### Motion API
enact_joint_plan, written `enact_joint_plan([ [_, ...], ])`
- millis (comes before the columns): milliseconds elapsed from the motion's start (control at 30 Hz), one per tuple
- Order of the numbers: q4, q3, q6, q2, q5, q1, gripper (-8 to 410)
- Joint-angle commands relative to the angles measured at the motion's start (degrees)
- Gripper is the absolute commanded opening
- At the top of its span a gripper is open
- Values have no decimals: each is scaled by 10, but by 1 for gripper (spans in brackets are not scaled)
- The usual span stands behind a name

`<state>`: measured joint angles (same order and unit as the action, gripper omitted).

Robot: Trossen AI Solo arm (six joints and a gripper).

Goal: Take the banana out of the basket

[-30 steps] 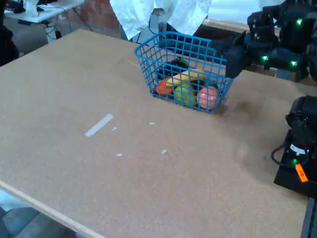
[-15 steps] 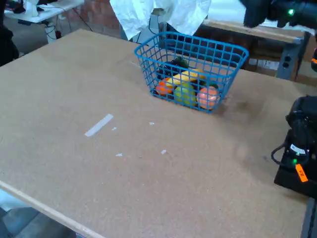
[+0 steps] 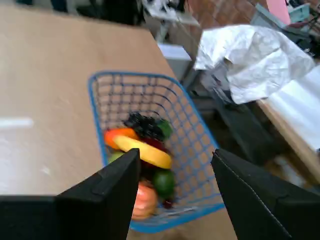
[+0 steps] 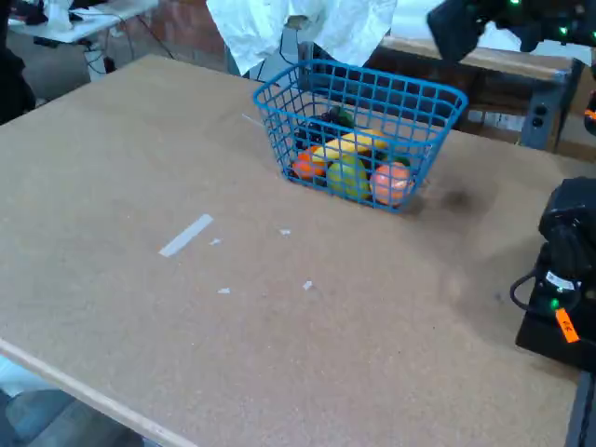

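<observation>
Since half a second ago the gripper (image 3: 175, 200) has swung back in above the basket (image 4: 445, 94), and it now hangs high over the far right rim in the fixed view. The banana (image 3: 143, 151) lies across the heap inside the basket, resting on an orange fruit (image 3: 120, 135), a green fruit (image 3: 163, 182) and a dark bunch (image 3: 144, 125). The jaws stand wide apart, holding nothing. The likely risk is in the descent: coming down off line, a finger could catch the wire rim, or close on a neighbouring fruit and tip the light basket on the table (image 4: 279, 307).
</observation>
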<state>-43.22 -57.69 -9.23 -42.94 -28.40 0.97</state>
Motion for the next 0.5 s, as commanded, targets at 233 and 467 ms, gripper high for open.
enact_joint_plan([
  [233,13,-78,-55,-160,87,166,200],
  [467,15,-93,-133,-235,95,219,200],
])
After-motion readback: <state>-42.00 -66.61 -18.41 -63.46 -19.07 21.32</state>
